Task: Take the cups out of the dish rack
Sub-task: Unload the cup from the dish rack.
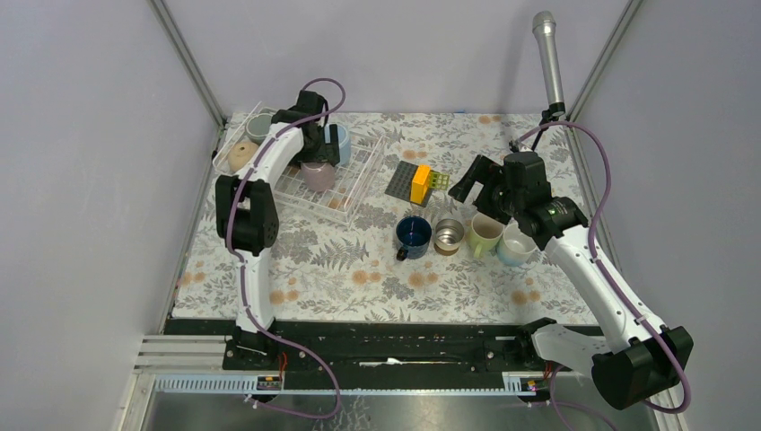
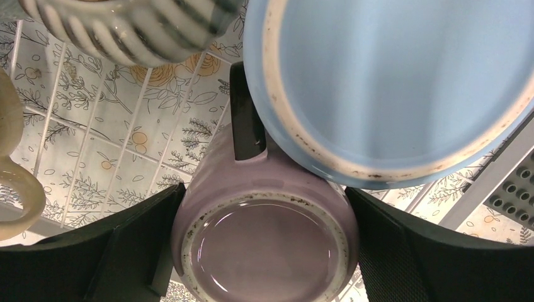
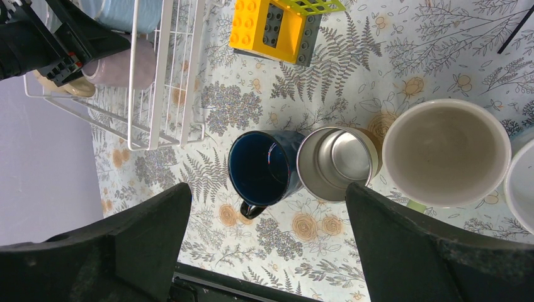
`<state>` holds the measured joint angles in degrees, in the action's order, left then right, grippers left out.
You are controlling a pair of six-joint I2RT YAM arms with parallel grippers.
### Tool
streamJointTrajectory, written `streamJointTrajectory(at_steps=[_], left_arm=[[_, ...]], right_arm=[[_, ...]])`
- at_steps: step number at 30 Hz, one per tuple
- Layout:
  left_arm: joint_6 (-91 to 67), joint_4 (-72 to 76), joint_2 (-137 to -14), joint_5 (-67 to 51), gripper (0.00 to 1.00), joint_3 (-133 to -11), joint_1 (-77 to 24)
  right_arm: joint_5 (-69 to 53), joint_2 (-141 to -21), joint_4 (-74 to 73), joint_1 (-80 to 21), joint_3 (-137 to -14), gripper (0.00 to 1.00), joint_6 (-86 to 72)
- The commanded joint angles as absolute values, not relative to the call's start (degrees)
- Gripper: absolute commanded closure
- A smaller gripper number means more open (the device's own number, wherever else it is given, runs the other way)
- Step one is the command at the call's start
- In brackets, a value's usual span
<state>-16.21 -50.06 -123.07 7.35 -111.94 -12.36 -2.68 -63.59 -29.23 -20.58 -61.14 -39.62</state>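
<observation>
From above: four cups already out on the bench (image 1: 359, 287), in a row right of the middle: navy cup (image 1: 414, 233), steel cup (image 1: 448, 236), pale green cup (image 1: 484, 235), white cup (image 1: 516, 244). Dish rack (image 1: 359, 180) at the far left, with mauve cup (image 1: 317, 175), light blue cup (image 1: 342, 144), grey cup (image 1: 258, 127) and tan cup (image 1: 242, 155) inside. Left arm (image 1: 269, 162) bent over the rack, right arm (image 1: 583, 260) reaching above the unloaded row. Plain pale walls on three sides, metal posts at the far corners, a silver cylinder (image 1: 547, 58) upright at the far right.

Left wrist: left fingers (image 2: 94, 251) spread wide, one on each side of the mauve cup (image 2: 264, 245), which sits base up in the rack. Close against its walls, but impossible to tell whether pressing. Light blue cup (image 2: 390, 82) touching the mauve one just behind. Ribbed cup (image 2: 138, 28) further back, so probably four to go and half done. Next out, likely the mauve one.

Right wrist: right fingers (image 3: 434, 251) spread, nothing between them, hanging above the navy cup (image 3: 264, 167) and steel cup (image 3: 337, 163), the two touching. Pale green cup (image 3: 447, 151) beside them, rack wire (image 3: 164, 75) at upper left. Bench covered in a pale cloth printed with ferns and orange flowers. Yellow block (image 3: 258, 28) on a dark studded plate (image 3: 308, 47) at the far side.
</observation>
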Motion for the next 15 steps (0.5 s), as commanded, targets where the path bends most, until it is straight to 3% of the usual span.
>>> streamJointTrajectory(at_steps=[1, 4, 11, 15], left_arm=[[-15.56, -49.97, -120.75, 6.56, 0.06, -112.07, -12.13], [-15.63, -49.88, -119.17, 6.77, 0.18, -110.71, -12.22], [-16.4, -50.96, -115.36, 7.59, 0.6, -109.42, -12.46], [-16.44, -52.23, -112.33, 9.05, 0.71, -109.05, -13.8]], right_arm=[[-3.54, -63.21, -28.07, -21.18, -62.78, 0.0, -38.46], [-3.86, -63.62, -27.95, -21.25, -62.84, 0.0, -38.45], [-4.21, -63.96, -27.82, -21.51, -63.02, 0.0, -37.68], [-4.88, -64.2, -26.9, -21.53, -62.68, 0.0, -37.53]])
